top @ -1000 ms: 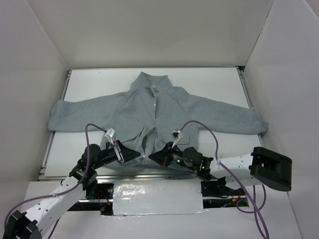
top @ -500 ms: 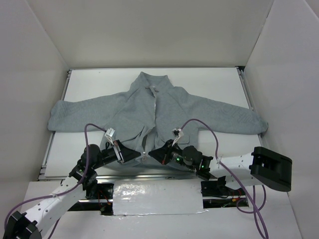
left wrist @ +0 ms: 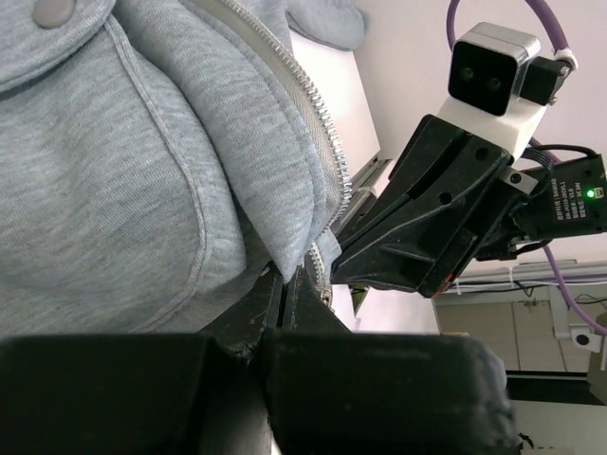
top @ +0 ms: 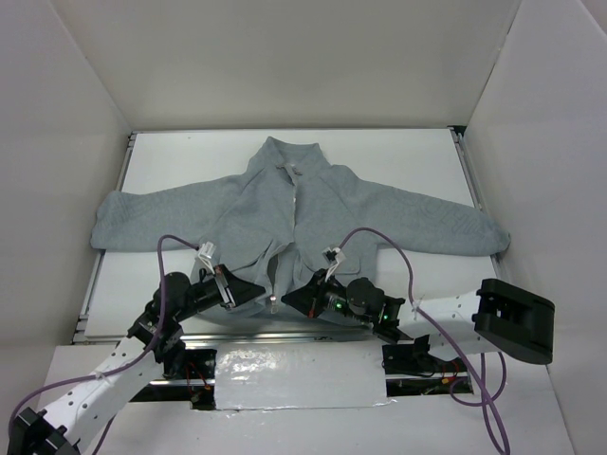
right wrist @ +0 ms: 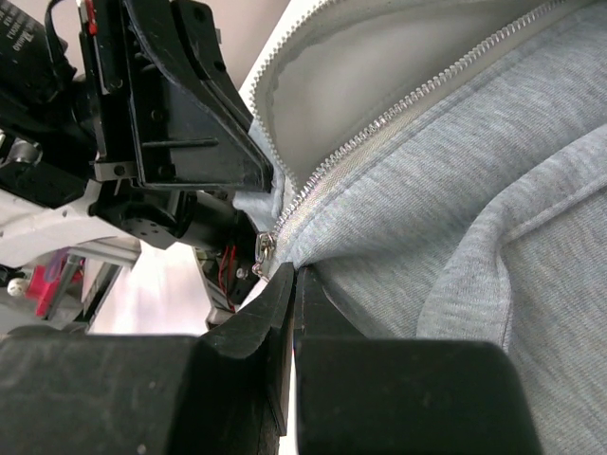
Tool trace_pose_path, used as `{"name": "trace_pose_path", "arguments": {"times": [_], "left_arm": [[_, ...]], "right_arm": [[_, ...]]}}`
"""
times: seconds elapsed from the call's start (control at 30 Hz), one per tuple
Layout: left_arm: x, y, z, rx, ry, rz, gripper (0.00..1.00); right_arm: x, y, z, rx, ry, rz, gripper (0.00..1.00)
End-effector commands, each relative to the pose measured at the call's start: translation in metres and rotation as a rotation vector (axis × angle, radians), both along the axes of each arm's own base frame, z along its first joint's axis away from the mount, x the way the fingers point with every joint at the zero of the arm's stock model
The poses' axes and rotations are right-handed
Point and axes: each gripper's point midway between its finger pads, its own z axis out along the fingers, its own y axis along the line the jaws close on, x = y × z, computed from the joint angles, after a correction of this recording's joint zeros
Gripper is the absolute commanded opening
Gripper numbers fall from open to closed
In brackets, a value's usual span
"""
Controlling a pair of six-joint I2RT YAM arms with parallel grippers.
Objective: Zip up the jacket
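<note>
**Jaws pressed together on both arms, at the foot of the zipper**

Left gripper (top: pixel 266 300): jaws pressed together, no gap showing in the left wrist view (left wrist: pixel 290 277). Pinched between the tips, a thin edge of jacket (top: pixel 322 204) hem on the left front panel, with the end of that panel's row of zipper (left wrist: pixel 321 133) teeth running down to the fingertips.

Right gripper (top: pixel 289 301): jaws likewise pressed together (right wrist: pixel 290 275). Tips nipped on the hem of the right front panel, just beside the metal pull (right wrist: pixel 264 248), which sits at the lowest point of the teeth. Left gripper body close opposite in this view, nearly nose to nose.

Jacket: light-grey fleece, flat on the white table (top: pixel 408 152), front side up, collar (top: pixel 289 152) toward the far edge, hem at the near edge by the arm bases. Sleeves (top: pixel 142 223) spread out to either side. Zipper (top: pixel 294 204) open along most of the front; pale lining visible between the parted panels (right wrist: pixel 379 57). Both grippers side by side at the bottom centre of the hem, one on each panel.
</note>
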Motion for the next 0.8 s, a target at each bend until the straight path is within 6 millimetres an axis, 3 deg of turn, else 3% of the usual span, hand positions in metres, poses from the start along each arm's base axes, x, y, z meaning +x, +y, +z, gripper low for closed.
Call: {"name": "trace_pose_path", "arguments": {"times": [0.0,0.4,0.77], "left_arm": [[0.005,-0.004,0.031,-0.030,-0.099,-0.006,0.00],[0.003,-0.001,0.038,-0.029,-0.113,-0.003,0.00],[0.001,-0.003,0.030,-0.042,-0.098,-0.014,0.00]], "right_arm": [[-0.001,0.004,0.015,0.060,-0.019,0.016,0.00],[0.009,0.006,0.012,0.038,-0.021,-0.031,0.00],[0.014,0.000,0.022,0.054,-0.043,-0.067,0.00]]}}
